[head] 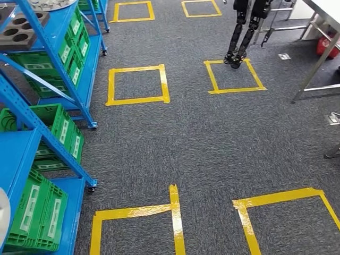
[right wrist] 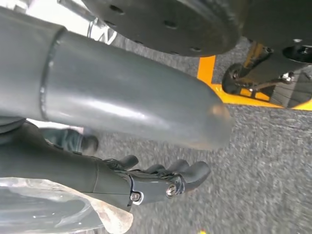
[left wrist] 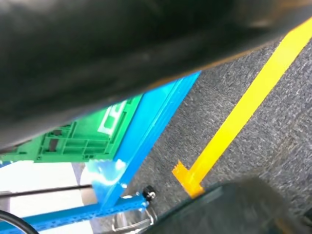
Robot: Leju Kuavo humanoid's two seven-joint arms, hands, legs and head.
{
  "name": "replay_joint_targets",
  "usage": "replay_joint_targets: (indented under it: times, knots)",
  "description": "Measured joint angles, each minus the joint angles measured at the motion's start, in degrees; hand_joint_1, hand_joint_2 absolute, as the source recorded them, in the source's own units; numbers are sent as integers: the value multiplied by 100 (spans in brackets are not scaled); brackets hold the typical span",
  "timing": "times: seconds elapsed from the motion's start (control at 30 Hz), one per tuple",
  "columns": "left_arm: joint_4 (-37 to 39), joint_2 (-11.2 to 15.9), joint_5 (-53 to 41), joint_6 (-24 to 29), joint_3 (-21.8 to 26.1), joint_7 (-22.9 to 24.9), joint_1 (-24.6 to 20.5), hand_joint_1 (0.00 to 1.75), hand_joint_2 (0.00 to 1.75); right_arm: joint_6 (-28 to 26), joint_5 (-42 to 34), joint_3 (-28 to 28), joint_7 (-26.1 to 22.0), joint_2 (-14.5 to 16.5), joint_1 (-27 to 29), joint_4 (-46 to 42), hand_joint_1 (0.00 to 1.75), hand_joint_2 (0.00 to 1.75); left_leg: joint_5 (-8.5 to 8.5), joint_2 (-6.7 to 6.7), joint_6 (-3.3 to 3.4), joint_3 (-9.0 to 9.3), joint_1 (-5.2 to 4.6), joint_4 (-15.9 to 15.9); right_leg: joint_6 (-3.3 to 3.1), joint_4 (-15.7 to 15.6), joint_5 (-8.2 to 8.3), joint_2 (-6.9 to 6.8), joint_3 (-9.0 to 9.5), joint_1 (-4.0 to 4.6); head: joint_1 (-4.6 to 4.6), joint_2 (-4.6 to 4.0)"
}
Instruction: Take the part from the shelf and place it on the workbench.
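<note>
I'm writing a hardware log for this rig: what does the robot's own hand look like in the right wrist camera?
The right hand shows a thick, smooth grey thumb, rounded at its tip, with a seam ring near its base. Beside it lie darker, near-black fingers with glossy tips, jointed by small silver screws. No cables or markings are visible on it.

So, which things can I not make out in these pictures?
- Left wrist view: a dark blur covers the left robot hand; its state is unclear.
- Right wrist view: a pale thing beside the right robot hand is cut by the edge; held or not, unclear.
- Head view: grey tray on blue shelf, cut by the edge.
</note>
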Motion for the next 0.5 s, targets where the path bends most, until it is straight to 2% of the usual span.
replay_joint_targets:
  times: [0.07, 0.1, 0.13, 0.17, 0.2, 0.23, 0.27, 0.3, 0.33, 0.37, 0.4, 0.43, 0.47, 0.5]
  knots:
    - [1, 2, 0, 2, 2, 0, 11, 0, 0, 0, 0, 0, 0, 0, -25, -1, 0, 0, 0, -109, 79, -8, -18, -19, 58, -5, -32, -74, 50, -5, 6, 0]
    - [2, 5, 0, 3, 3, 0, 18, 0, 0, 0, 1, 0, 0, 0, -38, -2, 0, 0, 10, -163, 111, -7, -13, -32, 88, 23, -75, 1, 53, -21, 13, 0]
    - [2, 8, 0, 3, 5, 0, 19, 0, 0, 0, 1, 0, -2, 0, -46, -3, 0, 0, 23, -223, 147, -7, -3, -47, 112, 144, -170, 142, 5, -38, 24, 0]
    - [2, 9, 0, 4, 7, 0, 13, 0, 0, 0, 2, 0, -4, 0, -47, -4, 0, 0, 36, -282, 179, -4, 10, -60, 131, 391, -324, 317, -115, -52, 40, 0]
    - [2, 8, 0, 4, 9, 0, 7, 0, 0, 0, 2, 0, -5, 0, -43, -4, 0, 0, 39, -345, 199, -10, 12, -61, 138, 768, -513, 489, -300, -59, 59, 0]
    - [2, 5, 0, 4, 9, 0, 0, 0, 0, 2, 2, 1, -5, 1, -33, -4, 0, 0, 40, -415, 213, -15, 10, -60, 140, 1201, -692, 578, -516, -60, 68, 0]
    - [2, 3, 0, 4, 9, 0, -3, 0, 0, 4, 2, 1, -5, 1, -24, -4, 0, 0, 40, -490, 218, -17, 7, -59, 139, 1566, -800, 614, -715, -60, 72, 0]
    - [2, 2, 0, 4, 10, 0, -2, 0, 0, 7, 2, 2, -4, 2, -16, -4, 0, 0, 40, -573, 218, -15, 5, -57, 133, 1755, -794, 628, -844, -59, 73, 0]
    - [2, 3, 0, 4, 10, 0, 1, 0, 0, 9, 2, 3, -4, 2, -12, -4, 0, 0, 40, -659, 218, -9, 3, -55, 124, 1699, -663, 639, -864, -59, 73, 0]
    - [2, 4, 0, 4, 11, 0, 2, 0, 0, 8, 1, 3, -4, 1, -12, -4, 0, 0, 39, -748, 216, 1, 5, -53, 112, 1415, -434, 674, -772, -62, 72, 0]
    - [2, 3, 0, 3, 11, 0, 2, 0, 0, 8, 1, 3, -4, 1, -12, -4, 0, 0, 37, -833, 208, 6, 9, -50, 99, 999, -178, 783, -616, -72, 75, 0]
    - [2, 1, 0, 3, 12, 0, -3, 0, 0, 7, 0, 4, -4, 0, -10, -4, 0, 0, 35, -911, 190, 1, 3, -37, 88, 606, 2, 934, -459, -86, 78, 0]
    - [2, -2, 0, 3, 13, 0, -9, 0, 0, 7, 0, 4, -3, 0, -9, -3, 0, 0, 38, -986, 161, -17, 4, -25, 81, 321, 101, 1063, -326, -97, 80, 0]
    - [2, -3, 0, 3, 13, 0, -11, 0, 0, 8, 1, 4, -3, 0, -9, -3, 0, 0, 49, -1053, 122, -44, 10, -19, 72, 178, 120, 1152, -257, -100, 81, 0]
